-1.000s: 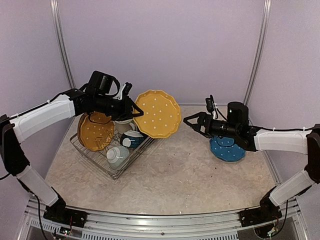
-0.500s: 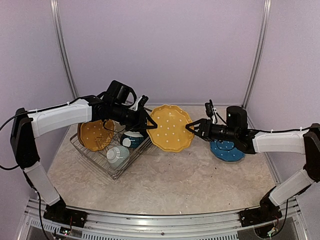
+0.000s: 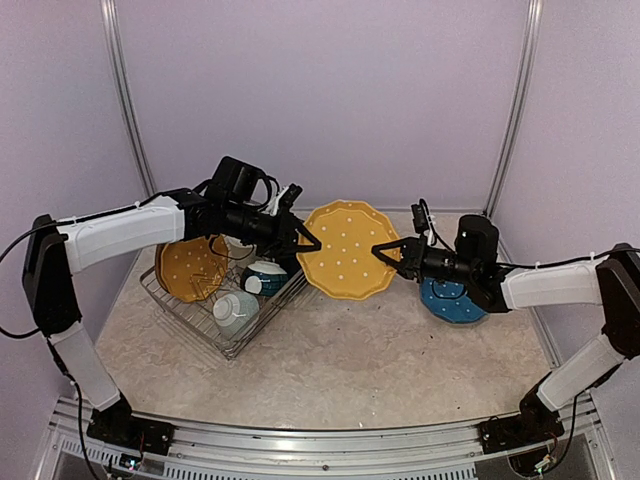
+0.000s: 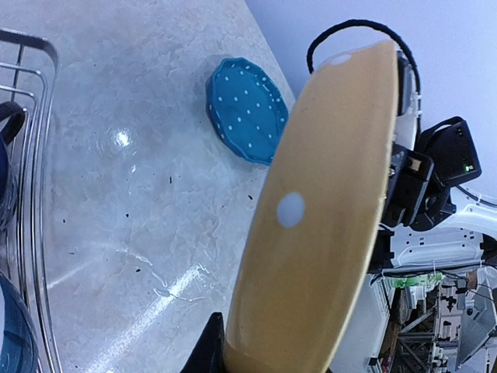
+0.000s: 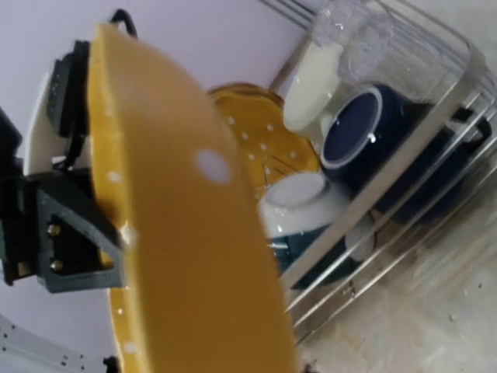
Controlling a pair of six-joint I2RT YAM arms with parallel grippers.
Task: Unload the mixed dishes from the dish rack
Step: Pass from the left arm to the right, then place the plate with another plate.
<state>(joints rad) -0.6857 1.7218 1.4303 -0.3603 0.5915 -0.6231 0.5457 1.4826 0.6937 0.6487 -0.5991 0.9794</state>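
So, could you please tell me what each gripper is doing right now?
Left gripper: closed on the yellow plate.
Right gripper: closed on the same plate's opposite rim.

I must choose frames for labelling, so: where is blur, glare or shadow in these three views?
Top external: sharp, evenly lit, only soft shadows. Left wrist: bright glare streaks on the table. Right wrist: the near yellow plate is strongly blurred, and the dish rack behind is soft too.

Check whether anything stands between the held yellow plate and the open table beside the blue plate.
Nothing visible does. The yellow plate, pinched by the left gripper and right gripper, is clear of the dish rack; only the blue plate lies there.
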